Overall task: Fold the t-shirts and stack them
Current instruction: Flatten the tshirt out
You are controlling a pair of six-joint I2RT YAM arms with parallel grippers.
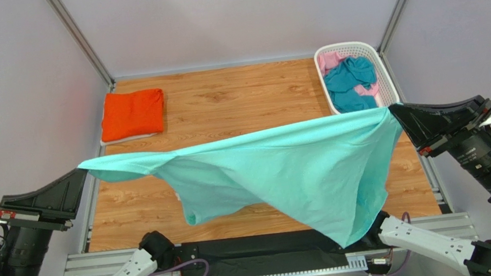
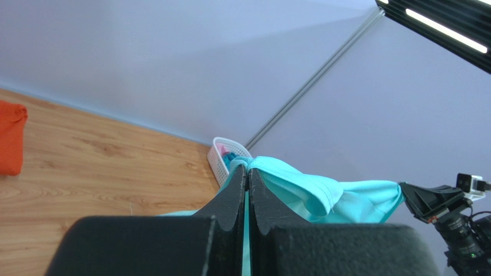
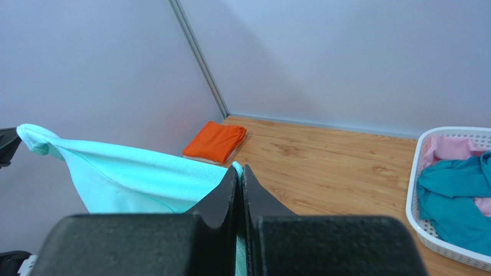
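A light mint-green t-shirt [image 1: 288, 171] hangs stretched in the air between my two grippers, sagging toward the near table edge. My left gripper [image 1: 82, 171] is shut on its left end; the cloth shows at the tips in the left wrist view [image 2: 299, 187]. My right gripper [image 1: 393, 111] is shut on its right end, and the shirt shows in the right wrist view [image 3: 127, 178]. A folded orange t-shirt [image 1: 133, 114] lies at the far left of the table. Teal [image 1: 349, 83] and pink [image 1: 329, 61] t-shirts lie crumpled in the basket.
The white slotted basket [image 1: 357, 47] stands at the far right corner of the wooden table [image 1: 243, 99]. Grey walls close in the back and both sides. A black strip and metal rail run along the near edge [image 1: 256, 260].
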